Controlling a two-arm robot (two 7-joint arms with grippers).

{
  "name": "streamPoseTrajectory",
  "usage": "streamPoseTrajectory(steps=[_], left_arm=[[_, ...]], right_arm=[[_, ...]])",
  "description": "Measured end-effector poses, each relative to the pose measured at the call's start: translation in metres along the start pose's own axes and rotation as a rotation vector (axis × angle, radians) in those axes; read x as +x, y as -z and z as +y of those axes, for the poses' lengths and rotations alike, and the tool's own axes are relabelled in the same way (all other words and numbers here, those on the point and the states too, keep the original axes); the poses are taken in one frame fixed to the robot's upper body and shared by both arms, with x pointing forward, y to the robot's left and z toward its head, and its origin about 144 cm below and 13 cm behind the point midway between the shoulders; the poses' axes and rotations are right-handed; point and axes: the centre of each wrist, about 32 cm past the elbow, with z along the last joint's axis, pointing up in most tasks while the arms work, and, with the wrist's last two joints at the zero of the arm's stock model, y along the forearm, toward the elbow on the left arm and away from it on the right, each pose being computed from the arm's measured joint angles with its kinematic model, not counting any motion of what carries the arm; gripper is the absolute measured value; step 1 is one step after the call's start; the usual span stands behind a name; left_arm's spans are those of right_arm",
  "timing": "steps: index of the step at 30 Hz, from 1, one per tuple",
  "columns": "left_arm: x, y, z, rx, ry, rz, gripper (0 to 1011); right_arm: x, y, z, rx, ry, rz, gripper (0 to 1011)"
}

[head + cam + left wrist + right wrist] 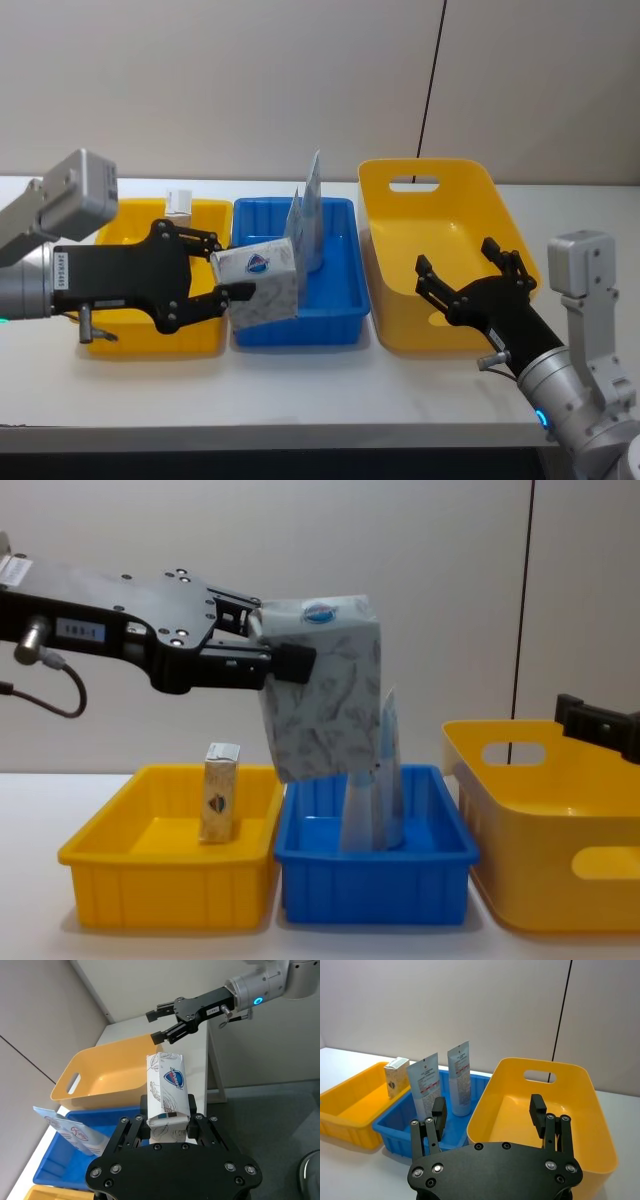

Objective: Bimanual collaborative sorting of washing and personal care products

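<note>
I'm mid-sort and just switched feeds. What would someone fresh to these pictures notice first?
First, the left end effector holds a leafy-print carton aloft and tilted above the left side of the blue bin, where two tubes stand upright. Next, the right end effector is open and empty, poised over the large yellow bin on the right. A second carton stands in the low yellow bin on the left.

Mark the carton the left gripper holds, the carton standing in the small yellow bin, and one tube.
held carton [268, 300]: head view, its leafy side face.
standing carton [220, 795]: chest view, middle of its front.
tube [459, 1080]: right wrist view, middle of its body.
</note>
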Motion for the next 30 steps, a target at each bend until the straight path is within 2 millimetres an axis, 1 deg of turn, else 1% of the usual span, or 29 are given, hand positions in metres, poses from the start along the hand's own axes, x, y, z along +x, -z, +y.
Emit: streamPoseTrajectory(steps=[15, 30], left_arm=[[0.0030, 0.0040, 0.0035, -0.020, 0.051, -0.010, 346], [0.0085, 0.0040, 0.0029, -0.026, 0.069, -0.032, 346]], right_arm=[[0.0000, 0.0000, 0.0000, 0.000, 0.000, 0.000, 1000], [0.0000, 0.0000, 0.0000, 0.000, 0.000, 0.000, 1000]])
